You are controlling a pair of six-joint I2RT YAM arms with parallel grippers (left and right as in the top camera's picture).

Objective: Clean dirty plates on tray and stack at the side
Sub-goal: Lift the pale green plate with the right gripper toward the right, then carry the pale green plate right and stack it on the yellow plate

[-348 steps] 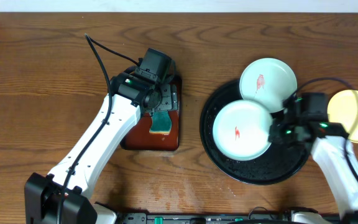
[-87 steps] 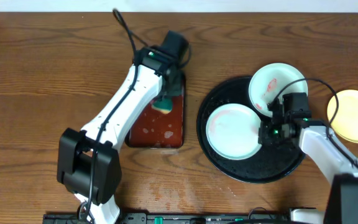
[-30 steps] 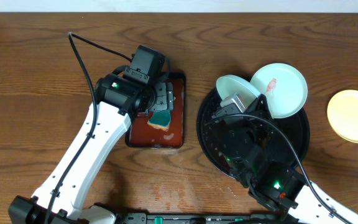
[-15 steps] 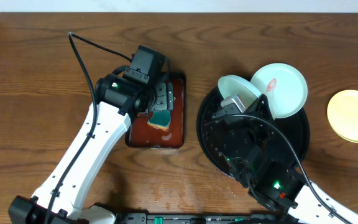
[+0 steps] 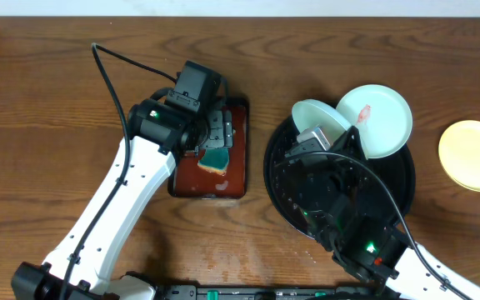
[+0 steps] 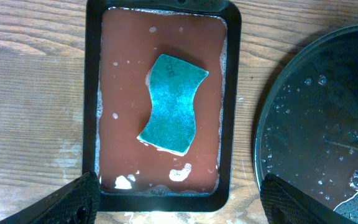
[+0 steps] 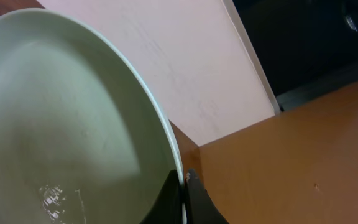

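Right pincer (image 7: 184, 182) clamping rim of pale plate (image 5: 317, 123), tilting it above black tray (image 5: 272, 175), right-centre of desk. Smeared plate (image 5: 383, 117) waiting on tray's far rim. Yellow plate (image 5: 472, 155) lying alone at right edge; stack not begun. Left pincer (image 6: 179, 183) gaping above sponge (image 6: 171, 102).

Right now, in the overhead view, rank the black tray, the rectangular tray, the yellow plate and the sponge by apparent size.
Largest to smallest:
1. black tray
2. rectangular tray
3. yellow plate
4. sponge, partly covered from above
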